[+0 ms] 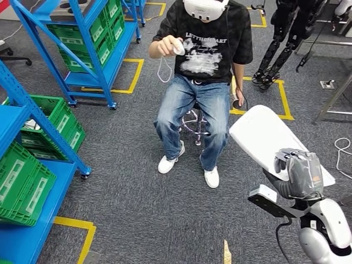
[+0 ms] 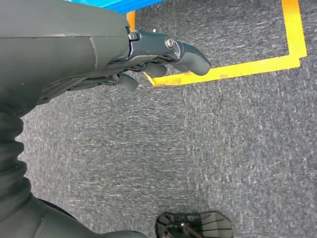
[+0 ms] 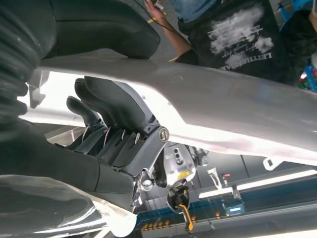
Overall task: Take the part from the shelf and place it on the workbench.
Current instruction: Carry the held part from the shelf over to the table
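white part (image 1: pixel 261 135): 1 | person (image 1: pixel 203 71): 1 | blue shelves (image 1: pixel 95 55): 3 | stool (image 1: pixel 195 124): 1

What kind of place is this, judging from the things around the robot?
Probably a robot lab or a mock warehouse for testing. Blue shelving holds green crates, yellow tape marks bays on the grey carpet, a seated person wears a headset, and another dark humanoid robot stands behind.

Even bright indoor light, soft shadows, glare on white part (image 3: pixel 224 134), mild wide-angle distortion
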You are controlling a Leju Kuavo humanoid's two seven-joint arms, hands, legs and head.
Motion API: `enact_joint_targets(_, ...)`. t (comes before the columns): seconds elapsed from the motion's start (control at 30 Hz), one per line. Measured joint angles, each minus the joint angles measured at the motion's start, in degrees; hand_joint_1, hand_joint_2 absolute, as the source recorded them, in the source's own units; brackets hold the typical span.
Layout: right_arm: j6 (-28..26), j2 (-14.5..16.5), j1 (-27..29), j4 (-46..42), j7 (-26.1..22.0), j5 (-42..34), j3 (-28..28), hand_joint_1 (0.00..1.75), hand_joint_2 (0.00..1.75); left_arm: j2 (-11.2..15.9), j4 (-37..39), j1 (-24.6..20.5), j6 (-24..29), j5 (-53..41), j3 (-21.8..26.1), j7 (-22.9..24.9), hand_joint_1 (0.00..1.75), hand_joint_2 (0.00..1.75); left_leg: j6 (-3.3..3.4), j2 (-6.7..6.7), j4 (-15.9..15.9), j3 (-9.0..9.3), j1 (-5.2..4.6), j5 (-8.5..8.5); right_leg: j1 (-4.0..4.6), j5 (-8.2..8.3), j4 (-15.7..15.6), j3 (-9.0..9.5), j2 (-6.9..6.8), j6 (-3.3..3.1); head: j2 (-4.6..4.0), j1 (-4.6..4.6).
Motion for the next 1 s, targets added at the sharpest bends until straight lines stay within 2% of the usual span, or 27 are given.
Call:
enact_joint_targets(0.03, 0.05, 0.01, -0.05, -0.01, -0.01, -0.04, -0.03, 1.75, 1.75, 0.01, 0.0, 0.02, 0.0, -0.03, 0.0, -0.01, 0.0, 1.75, -0.25, 0.14, 0.15, -0.04, -0.17, -0.11, 0.08, 0.33, -1.84, 0.99, -0.45, -0.26, 0.0, -0.05)
enact_joint_targets(0.07, 0.14, 0.01, -0.08, -0.01, -0.02, -0.1, -0.04, 1.75, 1.75, 0.02, 0.0, 0.04, 0.0, -0.04, 0.0, -0.01, 0.0, 1.75, -0.46, 0.31, 0.25, -0.08, -0.31, -0.16, 0.2, 0.16, -2.36, 1.29, -0.52, -0.55, 0.0, -0.12)
enact_joint_targets(0.17, 0.33, 0.01, -0.08, -0.02, -0.06, -0.23, -0.17, 1.75, 1.75, 0.04, 0.0, 0.04, 0.0, -0.05, 0.0, -0.02, 0.0, 1.75, -1.13, 0.52, 1.02, -0.2, -0.18, -0.96, 0.1, 0.5, -2.59, 1.4, 0.35, -1.52, 0.0, -0.27)
enact_joint_targets(0.23, 0.38, 0.03, -0.15, -0.02, -0.11, -0.28, -0.28, 1.75, 1.75, 0.05, 0.0, 0.02, 0.0, -0.05, 0.0, -0.02, 0.0, 1.75, -1.76, -0.13, 5.43, -1.93, 0.06, -3.8, -0.04, 0.63, -2.72, 1.51, 0.79, -2.11, -0.01, -0.47)
enact_joint_targets(0.3, 0.42, 0.09, -0.16, -0.02, -0.14, -0.35, -0.29, 1.75, 1.75, 0.02, 0.01, 0.09, -0.01, -0.05, 0.0, -0.02, 0.0, 1.75, -2.13, -0.47, 13.05, -5.23, 0.28, -7.3, 0.0, 0.61, -2.7, 1.5, 1.35, -2.37, -0.01, -0.61)
enact_joint_targets(0.33, 0.44, 0.13, -0.14, -0.02, -0.15, -0.38, -0.28, 1.75, 1.75, -0.02, 0.02, 0.15, -0.02, -0.05, 0.0, -0.02, 0.0, 1.75, -2.21, -0.49, 15.78, -6.45, 0.37, -8.05, 0.02, 0.6, -2.69, 1.52, 1.68, -2.4, -0.01, -0.61)
enact_joint_targets(0.37, 0.44, 0.18, -0.13, -0.02, -0.15, -0.4, -0.28, 1.75, 1.75, -0.05, 0.02, 0.18, -0.02, -0.05, 0.0, -0.02, 0.0, 1.75, -2.23, -0.51, 16.59, -6.86, 0.44, -7.72, 0.02, 0.59, -2.68, 1.54, 2.02, -2.41, -0.01, -0.62)
enact_joint_targets(0.4, 0.45, 0.21, -0.12, -0.02, -0.15, -0.4, -0.28, 1.75, 1.75, -0.07, 0.02, 0.19, -0.02, -0.05, 0.0, -0.02, 0.0, 1.75, -2.17, -0.55, 15.18, -6.27, 0.51, -6.32, 0.02, 0.59, -2.68, 1.59, 2.38, -2.41, -0.01, -0.62)
enact_joint_targets(0.47, 0.45, 0.23, -0.12, -0.02, -0.15, -0.41, -0.28, 1.75, 1.75, -0.05, 0.02, 0.17, -0.02, -0.05, 0.0, -0.03, 0.0, 1.75, -1.88, -1.43, 7.7, -2.9, 0.64, -2.24, 0.02, 0.58, -2.67, 1.72, 3.04, -2.33, 0.0, -0.61)
enact_joint_targets(0.5, 0.45, 0.23, -0.16, -0.02, -0.15, -0.41, -0.28, 1.75, 1.75, -0.04, 0.02, 0.15, -0.02, -0.05, 0.0, -0.03, 0.0, 1.75, -1.72, -2.04, 4.06, -1.31, 0.69, -0.94, 0.06, 0.58, -2.59, 1.67, 3.35, -2.16, 0.0, -0.59)
enact_joint_targets(0.53, 0.45, 0.23, -0.18, -0.02, -0.15, -0.43, -0.29, 1.75, 1.75, -0.02, 0.02, 0.11, -0.02, -0.05, 0.0, -0.03, 0.0, 1.75, -1.59, -2.58, 1.66, -0.27, 0.67, -0.3, 0.05, 0.63, -2.56, 1.54, 3.6, -1.89, 0.0, -0.58)
enact_joint_targets(0.57, 0.47, 0.23, -0.17, -0.02, -0.16, -0.45, -0.29, 1.75, 1.75, -0.01, 0.02, 0.08, -0.03, -0.04, 0.0, -0.03, 0.0, 1.75, -1.45, -2.88, 0.76, 0.06, 0.61, -0.41, 0.01, 0.71, -2.57, 1.37, 3.81, -1.55, 0.0, -0.57)
enact_joint_targets(0.6, 0.49, 0.23, -0.14, -0.02, -0.16, -0.47, -0.3, 1.75, 1.75, -0.02, 0.02, 0.04, -0.03, -0.03, 0.0, -0.03, 0.0, 1.75, -1.3, -2.76, 0.46, 0.07, 0.51, -0.43, -0.06, 0.8, -2.62, 1.23, 4.02, -1.16, 0.0, -0.56)
enact_joint_targets(0.67, 0.53, 0.23, -0.06, -0.03, -0.17, -0.53, -0.36, 1.75, 1.75, -0.05, 0.02, 0.01, -0.04, 0.0, 0.0, -0.03, 0.0, 1.75, -0.58, -2.31, 0.01, 0.18, 0.6, -0.1, -0.21, 0.48, -2.33, 0.79, 3.8, -0.55, 0.01, -0.52)
enact_joint_targets(0.73, 0.54, 0.23, -0.15, -0.04, -0.17, -0.57, -0.44, 1.75, 1.75, -0.03, 0.02, -0.03, -0.04, 0.07, 0.0, -0.02, 0.0, 1.75, 0.1, -1.75, -0.48, 0.32, 0.75, 0.24, -0.2, -1.83, 1.39, -1.12, 2.83, -0.17, 0.01, -0.31)
enact_joint_targets(0.8, 0.57, 0.23, -0.1, -0.02, -0.17, -0.59, -0.48, 1.75, 1.75, 0.01, 0.02, 0.01, -0.04, 0.11, 0.0, -0.03, 0.0, 1.75, 0.32, -1.24, -0.48, 0.27, 0.62, 0.25, -0.2, -5.35, 9.0, -4.71, 2.17, 0.11, 0.01, -0.18)
enact_joint_targets(0.83, 0.6, 0.23, 0.01, -0.01, -0.17, -0.6, -0.48, 1.75, 1.75, -0.02, 0.02, 0.04, -0.05, 0.1, 0.0, -0.02, 0.0, 1.75, 0.34, -0.93, -0.47, 0.26, 0.55, 0.23, -0.21, -6.32, 12.17, -6.24, 2.11, 0.23, 0.0, -0.21)
enact_joint_targets(0.87, 0.61, 0.23, 0.09, 0.0, -0.17, -0.6, -0.48, 1.75, 1.75, -0.04, 0.02, 0.06, -0.05, 0.1, 0.0, -0.03, 0.0, 1.75, 0.35, -0.64, -0.44, 0.25, 0.51, 0.2, -0.21, -6.32, 13.6, -6.97, 2.07, 0.32, 0.0, -0.21)
enact_joint_targets(0.9, 0.62, 0.23, 0.14, 0.01, -0.17, -0.61, -0.48, 1.75, 1.75, -0.06, 0.02, 0.05, -0.06, 0.1, 0.0, -0.02, 0.0, 1.75, 0.33, -0.36, -0.41, 0.26, 0.5, 0.16, -0.22, -5.23, 12.64, -6.52, 1.96, 0.36, -0.01, -0.21)
enact_joint_targets(0.97, 0.62, 0.23, 0.14, 0.01, -0.16, -0.64, -0.5, 1.75, 1.75, -0.1, 0.02, 0.01, -0.07, 0.1, 0.0, -0.02, 0.0, 1.75, 0.13, 0.14, -0.27, 0.34, 0.5, -0.02, -0.25, -1.62, 5.39, -2.84, 1.07, 0.35, -0.01, -0.2)
enact_joint_targets(1.0, 0.65, 0.23, 0.09, 0.0, -0.16, -0.68, -0.51, 1.75, 1.75, -0.1, 0.02, -0.01, -0.06, 0.1, 0.0, -0.02, 0.0, 1.75, -0.11, 0.32, -0.04, 0.29, 0.37, -0.19, -0.16, -0.42, 1.57, -0.74, 0.46, 0.22, -0.01, -0.17)
